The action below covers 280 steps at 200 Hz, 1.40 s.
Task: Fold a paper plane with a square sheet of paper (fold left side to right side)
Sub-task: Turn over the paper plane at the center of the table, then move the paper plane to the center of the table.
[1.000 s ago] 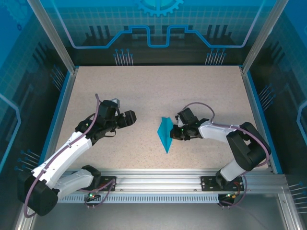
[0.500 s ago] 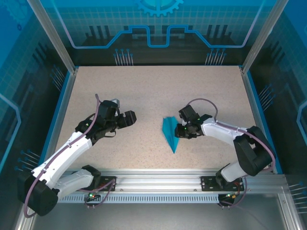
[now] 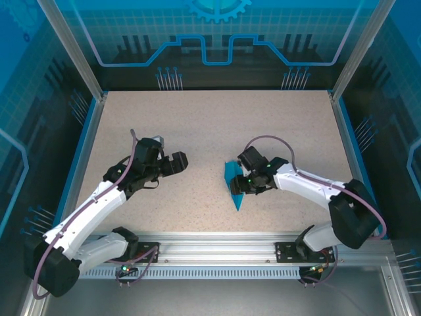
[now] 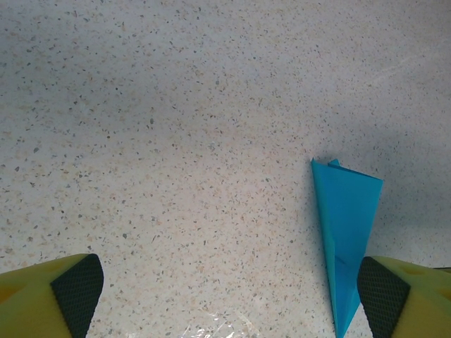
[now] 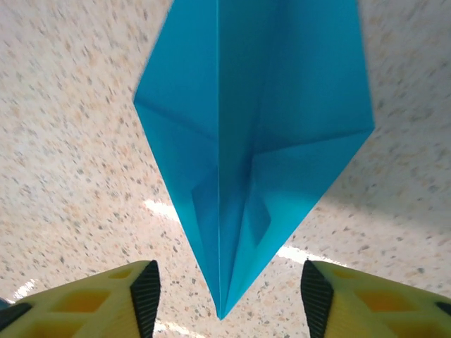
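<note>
Right jaws flank paper plane (image 5: 254,127) tip; wrist view shows creases.

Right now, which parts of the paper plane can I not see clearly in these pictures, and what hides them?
- Top external: the right gripper covers the right side of the paper plane, so it cannot be told whether the fingers touch the paper. The creases are too small to read.
- Right wrist: the plane's wide end is cut off by the upper edge.
- Left wrist: the plane's sharp tip runs out at the lower edge.

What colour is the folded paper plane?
Plain teal-blue; the paper plane shows best in the right wrist view.
</note>
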Available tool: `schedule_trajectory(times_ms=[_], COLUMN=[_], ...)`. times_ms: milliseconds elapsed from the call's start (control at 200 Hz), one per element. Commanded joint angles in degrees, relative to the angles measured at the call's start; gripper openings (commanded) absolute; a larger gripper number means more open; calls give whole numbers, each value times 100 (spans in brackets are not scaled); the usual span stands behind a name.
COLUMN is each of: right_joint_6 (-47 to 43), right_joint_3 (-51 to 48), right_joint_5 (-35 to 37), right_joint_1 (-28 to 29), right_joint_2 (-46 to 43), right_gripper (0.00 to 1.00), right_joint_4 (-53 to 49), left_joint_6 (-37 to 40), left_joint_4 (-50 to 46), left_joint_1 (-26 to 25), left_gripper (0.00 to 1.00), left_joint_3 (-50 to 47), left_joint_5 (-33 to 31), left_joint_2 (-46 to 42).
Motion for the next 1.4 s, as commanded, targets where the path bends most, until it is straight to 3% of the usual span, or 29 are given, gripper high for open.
schedule_trajectory(times_ms=[0,115,585,800,995,1396], right_joint_6=[-38,-46,-38,75,80,-523], right_joint_3=[285,359,520,848,2061,5303], right_joint_5=[-107,-172,-147,-32,341,676], right_joint_1=[83,100,100,51,-306,-1017], right_joint_2=[263,481,1100,1194,1641,3860], right_gripper=[62,61,36,5,5,6], right_joint_4=[-104,-21,144,-81,-1119,-2447], left_joint_6=[118,140,158,308,432,478], left_joint_4=[-37,-68,-135,-205,-261,-327], left_joint_1=[54,54,67,63,63,74], left_gripper=[97,97,98,99,99,99], left_joint_3=[111,131,151,229,338,339], left_joint_5=[-72,-84,-97,-37,-28,108], left_joint_2=[-38,-37,-27,-45,-29,5])
